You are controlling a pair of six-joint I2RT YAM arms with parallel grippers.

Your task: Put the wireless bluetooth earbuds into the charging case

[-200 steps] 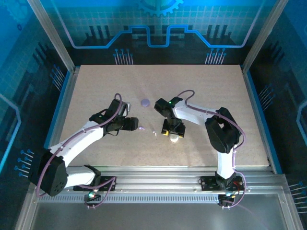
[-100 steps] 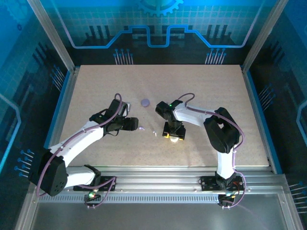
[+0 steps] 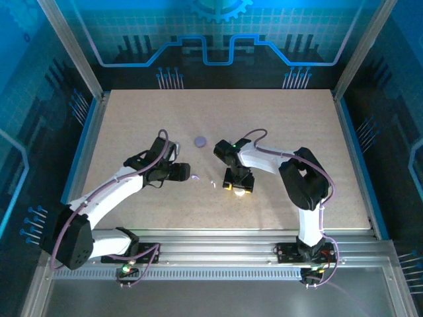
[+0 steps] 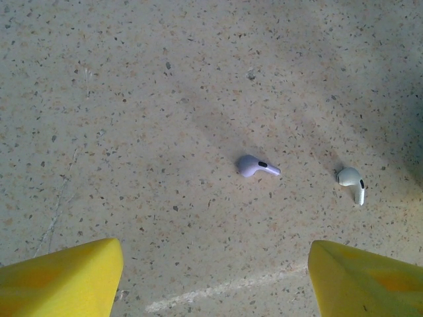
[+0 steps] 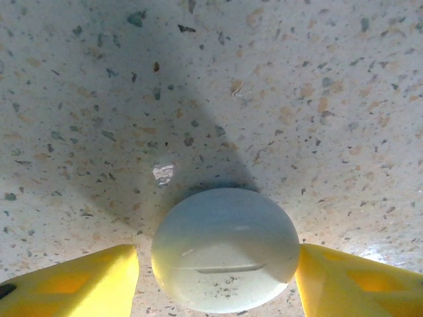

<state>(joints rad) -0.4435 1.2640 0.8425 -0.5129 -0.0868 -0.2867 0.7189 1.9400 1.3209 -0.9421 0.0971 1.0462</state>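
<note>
We see a lavender earbud [image 4: 256, 166] and a paler earbud [image 4: 351, 183] lying sideways, apart, on the speckled table [image 4: 132, 99]. The round pale charging case [image 5: 225, 247] rests nearby, seam showing.

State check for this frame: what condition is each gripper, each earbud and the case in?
left gripper: open, empty.
right gripper: jaws astride the charging case; grip unclear.
charging case: resting on the table, looks closed.
purple earbud: loose on the table, lying on its side.
white earbud: loose on the table, apart from the purple one.
</note>
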